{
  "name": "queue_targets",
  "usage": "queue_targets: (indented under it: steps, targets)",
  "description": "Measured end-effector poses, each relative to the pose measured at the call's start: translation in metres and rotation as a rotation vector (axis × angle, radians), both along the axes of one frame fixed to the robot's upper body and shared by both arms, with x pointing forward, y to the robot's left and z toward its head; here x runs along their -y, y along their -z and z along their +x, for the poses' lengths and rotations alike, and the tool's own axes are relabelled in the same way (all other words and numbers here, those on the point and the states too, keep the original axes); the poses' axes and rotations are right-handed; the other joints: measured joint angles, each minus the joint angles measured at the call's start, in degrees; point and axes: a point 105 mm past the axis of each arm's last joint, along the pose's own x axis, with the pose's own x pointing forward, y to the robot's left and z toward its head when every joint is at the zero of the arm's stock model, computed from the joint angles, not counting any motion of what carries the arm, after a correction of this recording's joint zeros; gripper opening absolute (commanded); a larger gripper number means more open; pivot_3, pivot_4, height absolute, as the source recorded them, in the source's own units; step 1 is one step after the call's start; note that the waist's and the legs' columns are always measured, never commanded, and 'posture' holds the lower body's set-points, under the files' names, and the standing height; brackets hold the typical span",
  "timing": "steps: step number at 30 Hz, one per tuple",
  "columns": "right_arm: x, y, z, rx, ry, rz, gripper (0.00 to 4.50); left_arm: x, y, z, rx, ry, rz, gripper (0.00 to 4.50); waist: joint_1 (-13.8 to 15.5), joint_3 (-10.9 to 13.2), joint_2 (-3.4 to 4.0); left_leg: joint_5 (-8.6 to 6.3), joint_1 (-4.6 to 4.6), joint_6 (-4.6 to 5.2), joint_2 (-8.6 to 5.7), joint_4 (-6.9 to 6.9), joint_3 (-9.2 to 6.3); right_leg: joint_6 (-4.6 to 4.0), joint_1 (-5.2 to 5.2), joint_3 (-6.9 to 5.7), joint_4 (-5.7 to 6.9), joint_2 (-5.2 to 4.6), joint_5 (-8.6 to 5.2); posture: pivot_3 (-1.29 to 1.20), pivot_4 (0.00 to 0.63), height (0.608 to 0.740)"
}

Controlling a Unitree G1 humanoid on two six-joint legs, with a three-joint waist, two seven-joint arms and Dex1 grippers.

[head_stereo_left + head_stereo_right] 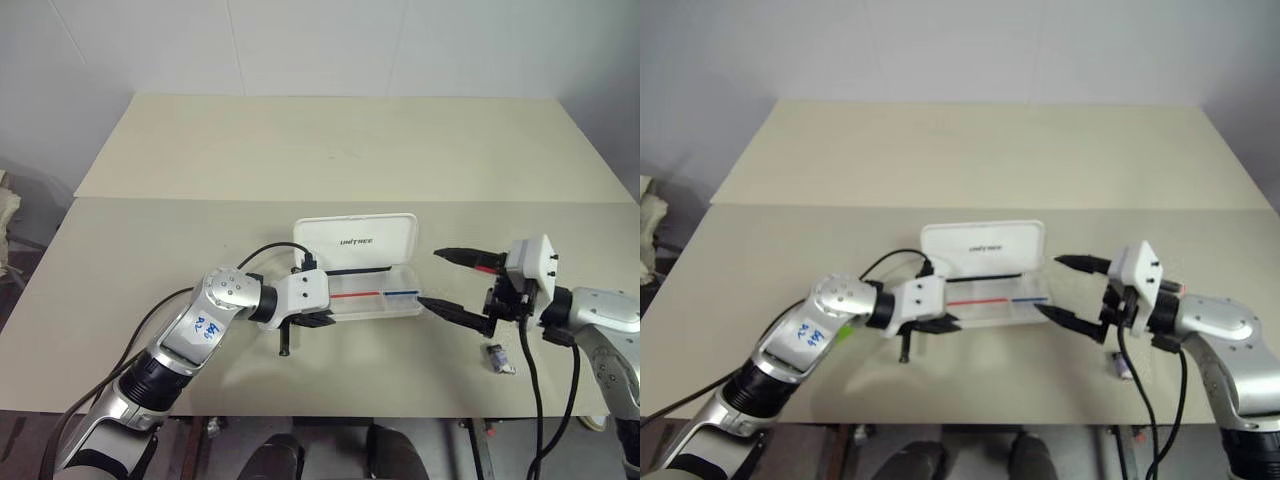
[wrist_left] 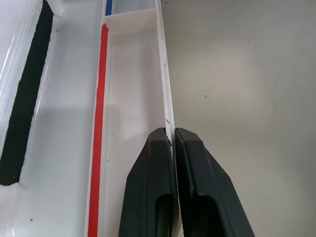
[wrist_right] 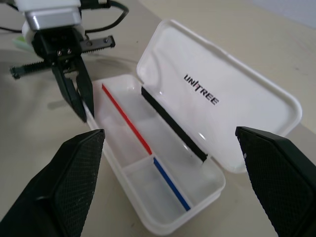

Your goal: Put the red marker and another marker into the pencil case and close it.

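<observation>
Nearest the robot, a small dark block (image 1: 498,357) lies on the table (image 1: 330,150) below the right arm, close to the front edge. A short black rail of the left gripper sticks out toward the robot above the tabletop.

The left gripper (image 1: 322,320) is clenched on the front wall of the case (image 1: 372,300), at the case's left end; the left wrist view shows its two fingers (image 2: 153,197) pinching the thin white rim between them. The right gripper (image 1: 445,280) is released, jaws spread wide, one finger above the other, just beside the case's right end and apart from it. It holds nothing.

The case sits at mid-table, open, with its lid (image 1: 357,241) standing up behind the tray and the lettering facing the robot. Inside the tray run a red stripe (image 3: 126,117) and a blue stripe (image 3: 171,183), end to end, with a divider across the tray where they meet. A black strip (image 3: 173,131) lines the hinge side.

Behind the case a seam crosses the table; its far part is bare up to the white wall (image 1: 300,45).
</observation>
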Motion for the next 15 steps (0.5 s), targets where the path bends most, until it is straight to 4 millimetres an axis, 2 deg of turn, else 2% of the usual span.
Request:
queue_targets:
  steps: [4,14,15]
  targets:
    - [0.017,0.014,-0.003,-0.031,0.012,-0.051,4.5,0.001,0.002,-0.002,-0.004,0.005,-0.004,0.02,0.3,0.0,0.0,0.0,0.01,0.0,0.0,0.02,0.07,0.0,0.01,0.02,0.0,0.0,0.0,0.0,0.15,0.74]
    - [0.015,0.011,-0.001,0.007,-0.012,-0.057,4.5,0.008,0.004,-0.004,0.004,0.03,-0.01,0.02,0.9,0.0,0.01,0.0,0.02,-0.01,0.01,0.2,0.09,0.03,0.14,0.02,-0.05,0.0,0.02,0.0,0.15,0.74]
    - [0.015,0.01,-0.001,0.008,-0.013,-0.054,4.5,0.008,0.004,-0.003,0.006,0.032,-0.012,0.29,0.9,0.0,0.01,-0.01,0.02,-0.01,0.01,0.2,0.09,0.03,0.14,0.02,-0.05,0.0,0.02,0.0,0.15,0.74]
